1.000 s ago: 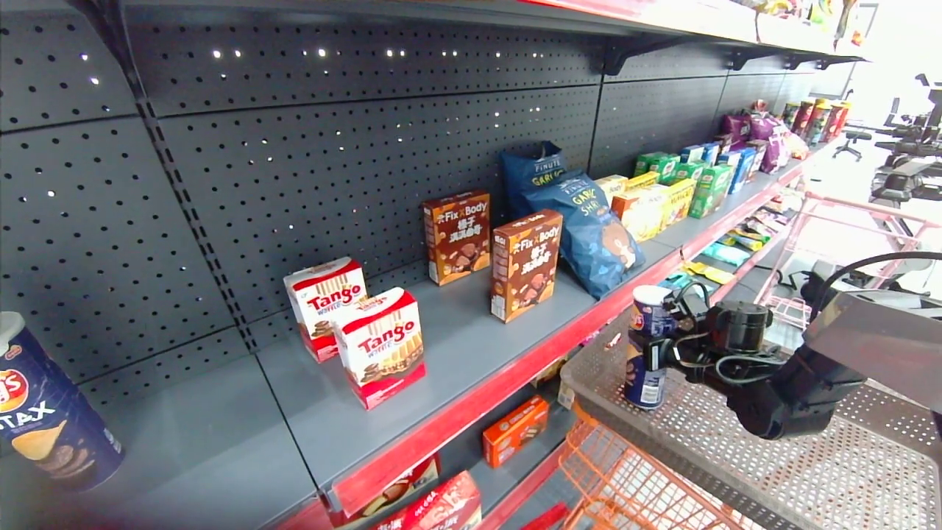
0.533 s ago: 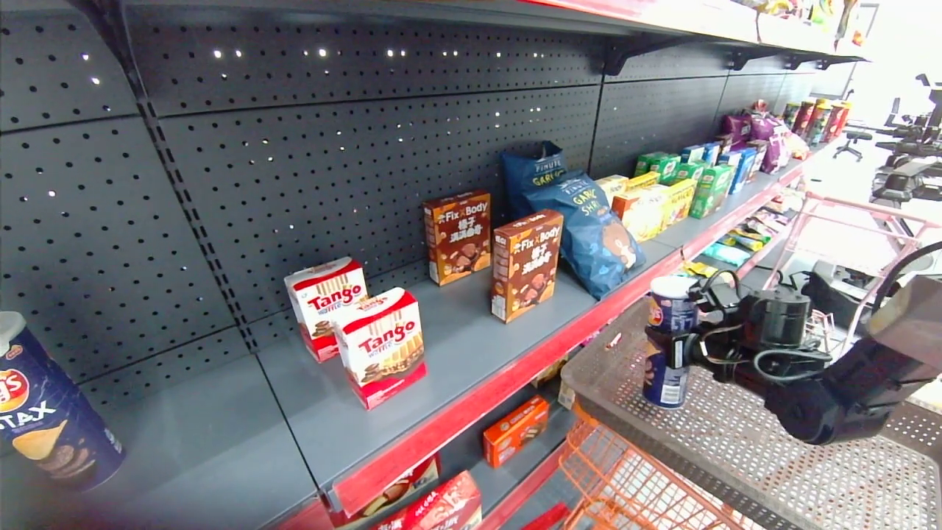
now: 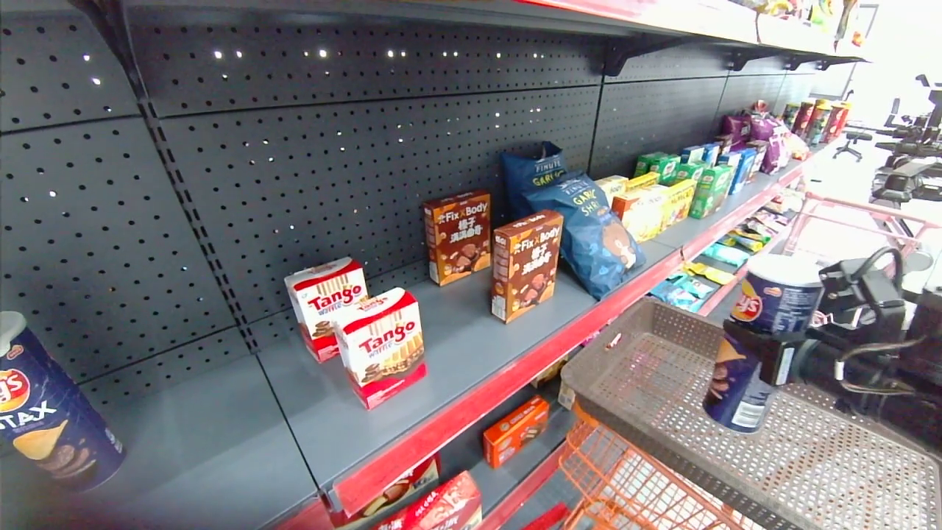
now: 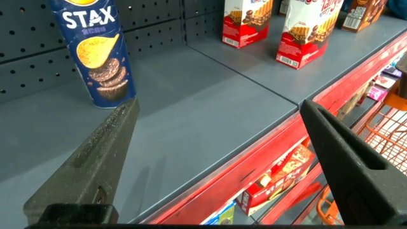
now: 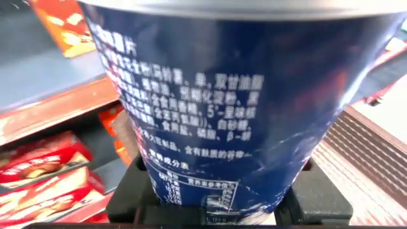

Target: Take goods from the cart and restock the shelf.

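Now your right gripper [image 3: 762,355] pinches the chip can [image 3: 774,300] upright over the cart basket [image 3: 639,362], lifting it away from the shelf [image 3: 471,335]; left gripper [image 4: 219,113] spread.

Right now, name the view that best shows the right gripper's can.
Head view: whole can in the right gripper. Right wrist view: its printed side, close. Left wrist view: a different can, on the shelf.
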You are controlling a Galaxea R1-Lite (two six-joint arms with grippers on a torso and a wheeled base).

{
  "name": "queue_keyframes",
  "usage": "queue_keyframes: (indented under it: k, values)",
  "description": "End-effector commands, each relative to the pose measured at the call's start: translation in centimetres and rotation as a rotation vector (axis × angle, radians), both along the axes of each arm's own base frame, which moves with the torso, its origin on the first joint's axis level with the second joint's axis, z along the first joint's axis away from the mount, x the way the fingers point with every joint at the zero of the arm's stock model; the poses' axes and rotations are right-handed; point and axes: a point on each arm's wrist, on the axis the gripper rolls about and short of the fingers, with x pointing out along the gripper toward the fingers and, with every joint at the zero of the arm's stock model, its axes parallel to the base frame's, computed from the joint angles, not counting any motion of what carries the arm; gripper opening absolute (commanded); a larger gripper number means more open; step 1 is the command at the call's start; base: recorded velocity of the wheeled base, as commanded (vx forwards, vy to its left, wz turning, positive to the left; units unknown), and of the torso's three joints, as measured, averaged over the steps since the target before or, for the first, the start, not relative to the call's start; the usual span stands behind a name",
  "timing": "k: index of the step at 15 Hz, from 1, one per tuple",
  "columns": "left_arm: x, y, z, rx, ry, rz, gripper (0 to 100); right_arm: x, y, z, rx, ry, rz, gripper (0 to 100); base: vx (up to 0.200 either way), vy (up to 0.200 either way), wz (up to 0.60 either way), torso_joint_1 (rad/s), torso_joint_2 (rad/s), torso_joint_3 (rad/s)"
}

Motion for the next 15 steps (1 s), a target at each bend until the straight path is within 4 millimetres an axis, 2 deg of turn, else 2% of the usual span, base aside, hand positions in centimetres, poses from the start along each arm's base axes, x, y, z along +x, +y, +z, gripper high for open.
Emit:
queue_keyframes:
  k: [1, 3, 5, 7, 10, 13, 15]
  values:
    - [0.0, 0.0, 0.0, 0.000, -0.001, 0.000, 100, -9.4, -1.6, 3.1, 0.029, -0.113, -0.106, 0, 0.000, 0.000, 0.00, 0.000, 0.00, 0.000]
    - [0.0, 0.0, 0.0, 0.000, -0.001, 0.000, 100, -13.0, -2.7, 2.7, 0.021, -0.114, -0.204, 0, 0.000, 0.000, 0.00, 0.000, 0.00, 0.000]
    - [0.0, 0.0, 0.0, 0.000, -0.001, 0.000, 100, -15.0, -2.9, 1.7, 0.014, -0.097, -0.262, 0, 0.000, 0.000, 0.00, 0.000, 0.00, 0.000]
    - [0.0, 0.0, 0.0, 0.000, -0.001, 0.000, 100, -15.9, -2.9, 1.5, 0.008, -0.079, -0.293, 0, 0.000, 0.000, 0.00, 0.000, 0.00, 0.000]
    - [0.0, 0.0, 0.0, 0.000, -0.001, 0.000, 100, -17.2, -3.2, 0.3, -0.042, 0.024, -0.438, 0, 0.000, 0.000, 0.00, 0.000, 0.00, 0.000]
    - [0.0, 0.0, 0.0, 0.000, -0.001, 0.000, 100, -18.1, -3.1, 0.2, -0.034, 0.001, -0.400, 0, 0.000, 0.000, 0.00, 0.000, 0.00, 0.000]
    - [0.0, 0.0, 0.0, 0.000, -0.001, 0.000, 100, -18.3, -3.1, 0.4, -0.029, -0.014, -0.396, 0, 0.000, 0.000, 0.60, -0.005, 0.01, 0.002]
